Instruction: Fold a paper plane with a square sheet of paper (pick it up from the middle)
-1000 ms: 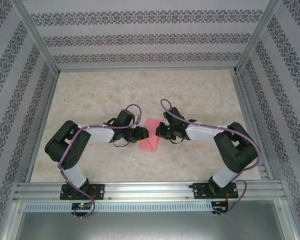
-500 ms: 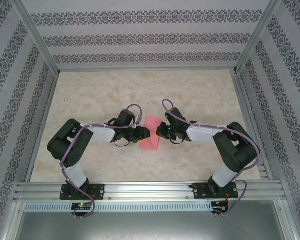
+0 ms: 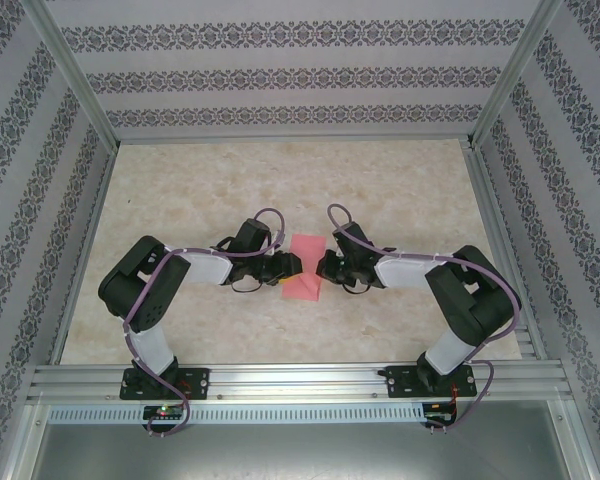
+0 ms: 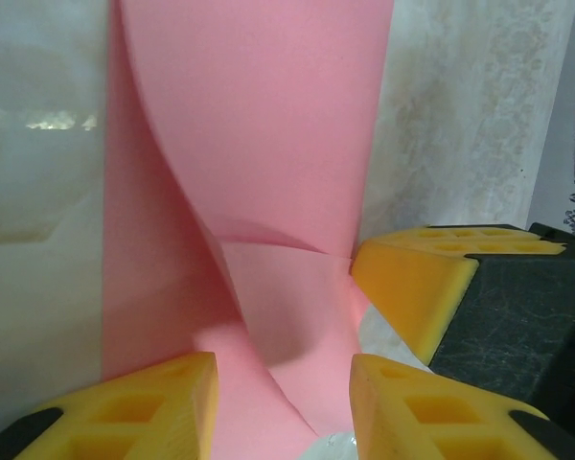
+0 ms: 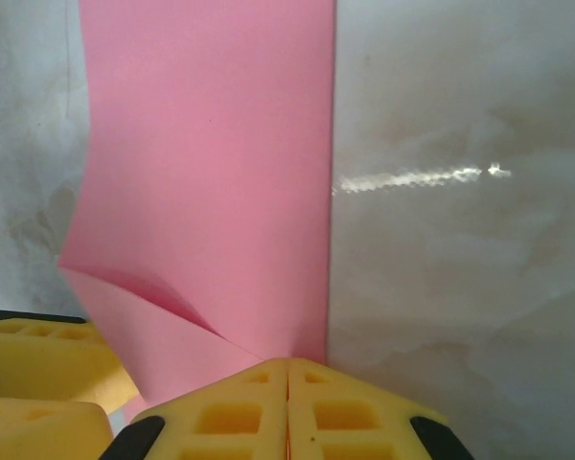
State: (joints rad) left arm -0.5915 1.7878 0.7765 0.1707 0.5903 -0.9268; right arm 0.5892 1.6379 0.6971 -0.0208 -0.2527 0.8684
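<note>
The square sheet of paper is pink and lies partly folded at mid-table between my two grippers. In the left wrist view the paper has a flap lifted and curled, running down between the jaws of my left gripper, which stand apart. My left gripper sits at the sheet's left edge. My right gripper is at the right edge. Its yellow fingers are shut together, the tips of my right gripper resting on the paper near its straight edge. A creased flap lifts beside them.
The marble-patterned table stretches behind and to both sides of the paper. Patterned walls and metal frame posts box it in. An aluminium rail runs along the near edge by the arm bases.
Both grippers have barely moved, staying at the paper's sides. The sheet's near left part looks more tucked in.
</note>
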